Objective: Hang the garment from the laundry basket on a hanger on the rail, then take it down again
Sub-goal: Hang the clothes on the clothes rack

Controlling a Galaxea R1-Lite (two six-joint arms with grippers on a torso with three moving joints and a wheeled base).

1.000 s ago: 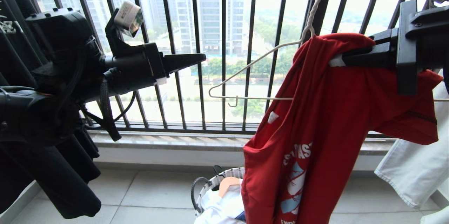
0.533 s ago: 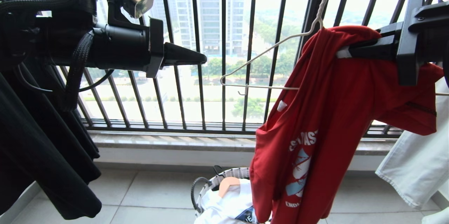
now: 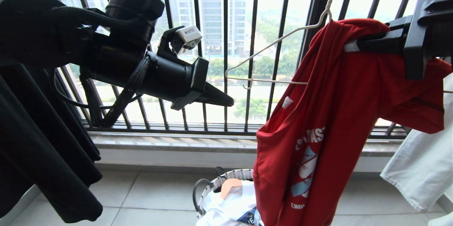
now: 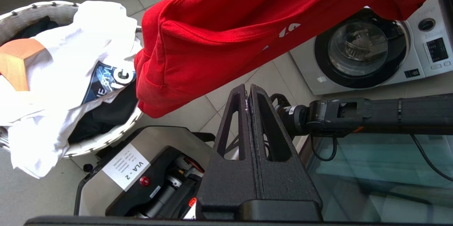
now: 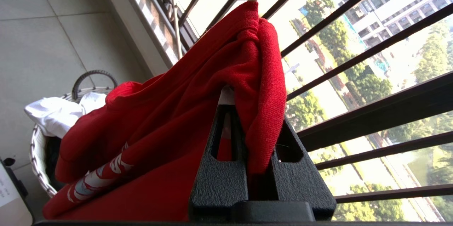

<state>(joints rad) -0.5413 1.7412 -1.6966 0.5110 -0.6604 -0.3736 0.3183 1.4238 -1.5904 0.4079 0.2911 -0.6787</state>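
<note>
The red garment [image 3: 329, 112] hangs bunched on the right half of the white wire hanger [image 3: 269, 45], whose left arm is bare. The hanger's hook runs up out of view, and so does the rail. My right gripper [image 3: 348, 46] comes in level from the right and is shut on the garment's [image 5: 198, 112] neck fold; cloth lies between its fingers [image 5: 226, 169]. My left gripper [image 3: 231, 103] is shut and empty, tilted down to the right, just below and left of the hanger's bare end. From the left wrist, the left gripper [image 4: 248, 88] sits beside the garment. The laundry basket [image 3: 212, 183] stands on the floor below.
A black garment [image 3: 35, 169] hangs at the left and a white one [image 3: 417, 169] at the right. The dark window railing [image 3: 226, 59] stands behind. The basket holds white cloth [image 3: 230, 208] and a wooden hanger [image 3: 230, 186]. A washing machine [image 4: 368, 49] stands behind me.
My left arm has swung and its wrist has rolled; the shut gripper now tilts down, with its tip further right, nearer the hanger's bare end. The right gripper, garment and hanger have risen slightly.
</note>
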